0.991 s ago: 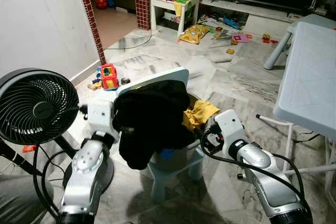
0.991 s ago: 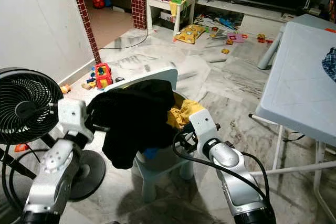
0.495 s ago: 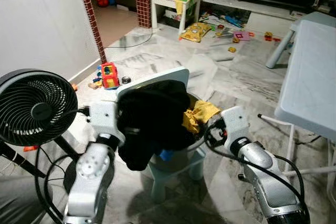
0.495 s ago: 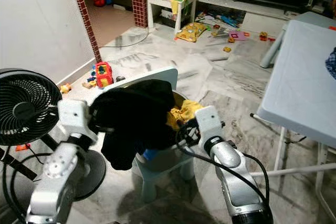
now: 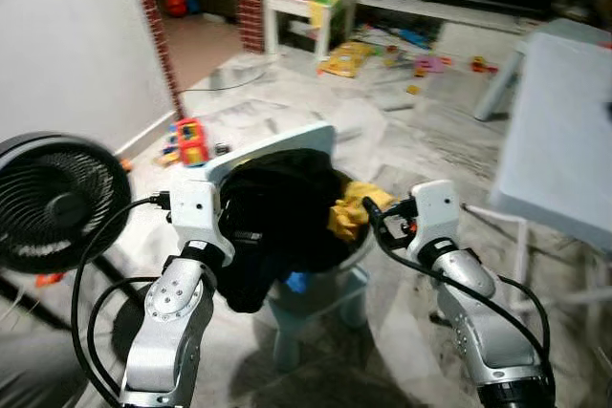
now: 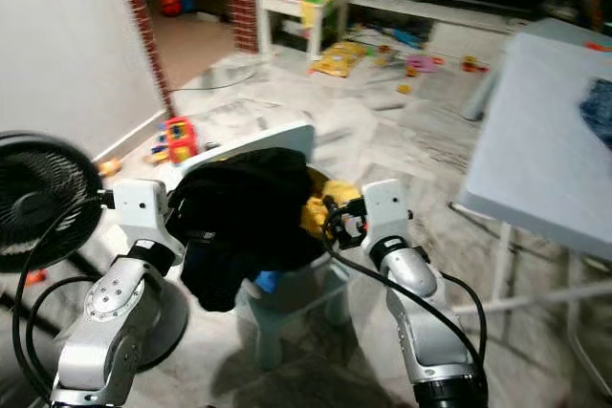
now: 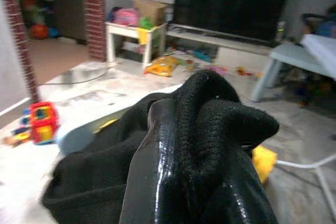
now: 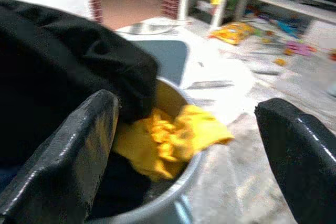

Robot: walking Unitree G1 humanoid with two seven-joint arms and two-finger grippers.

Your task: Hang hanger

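From the left eye, a limp black garment [image 5: 277,222] of soft, matte cloth is heaped over the rim of a round grey metal basin [image 5: 330,279] that sits on a small pale-blue plastic chair [image 5: 296,236]; part of the cloth hangs down the basin's near side, and no hanger can be made out anywhere in the pile. A crumpled yellow cloth [image 5: 352,209] lies beside the black one inside the basin. The left arm's silver wrist presses against the garment, its fingers buried in the folds, while a round black fan [image 5: 53,203] with a wire grille stands to the robot's left on the glossy marbled floor [image 5: 421,140]. From the right eye, the right gripper [image 6: 337,219] reaches toward the basin's edge near the yellow cloth, and a pale plastic table [image 6: 545,140] stands off to the right. In the left wrist view, the left gripper [image 7: 194,182] is clamped on the garment: a glossy black finger [image 7: 155,177] runs up against a thick, knitted-looking fold that bulges over it. In the right wrist view, the two blunt black fingers [image 8: 68,150] of the right gripper stand wide apart, holding nothing, with the yellow cloth and the basin's curved metal rim between them and the black garment draped next to one finger.
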